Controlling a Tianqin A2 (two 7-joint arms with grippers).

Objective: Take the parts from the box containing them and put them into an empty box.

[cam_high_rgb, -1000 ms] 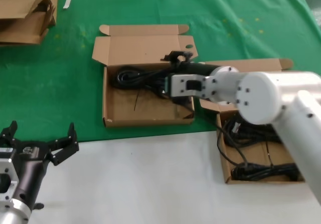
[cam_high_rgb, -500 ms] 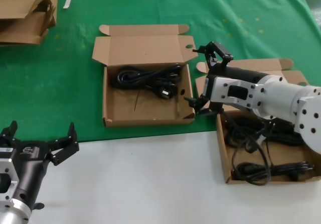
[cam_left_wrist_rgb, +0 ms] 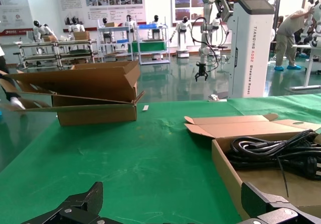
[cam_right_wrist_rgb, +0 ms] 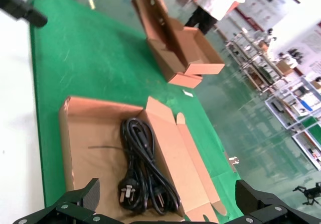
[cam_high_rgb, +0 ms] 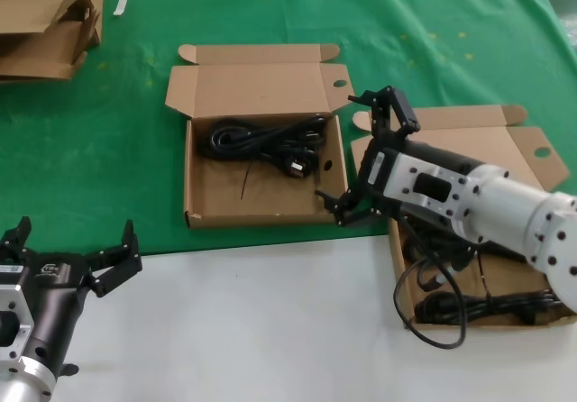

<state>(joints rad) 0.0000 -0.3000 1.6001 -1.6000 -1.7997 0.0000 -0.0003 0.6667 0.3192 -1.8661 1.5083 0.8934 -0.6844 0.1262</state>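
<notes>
Right gripper (cam_high_rgb: 368, 154): my fingers stand spread wide and pinch nothing; one fingertip (cam_high_rgb: 397, 106) rides high over the gap between the two boxes, the other sits low by the near right corner of the box on the cloth; I judge this spread is kept so I can close around a fresh bundle.

Left gripper (cam_high_rgb: 68, 256): parked low at my left over the white table edge, fingers splayed and empty; well apart from both boxes.

Cord already placed (cam_high_rgb: 266, 138): a black power cord in a loose coil, lying along the far wall of the box in front of my right fingers; its moulded plug shows metal pins in my right wrist view; it lies flat and unheld.

Receiving box (cam_high_rgb: 204, 196): shallow brown cardboard with its lid folded back flat on the green cloth; most of its floor is bare; room for more bundles, I judge.

Source box (cam_high_rgb: 403, 280): beneath and behind my right wrist, lid also folded back; black cords (cam_high_rgb: 478, 308) lie tangled inside, one loop of my arm's own cable hanging from the wrist; that loop may snag, I think.

Step in hand: one bundle in, more to fetch.
</notes>
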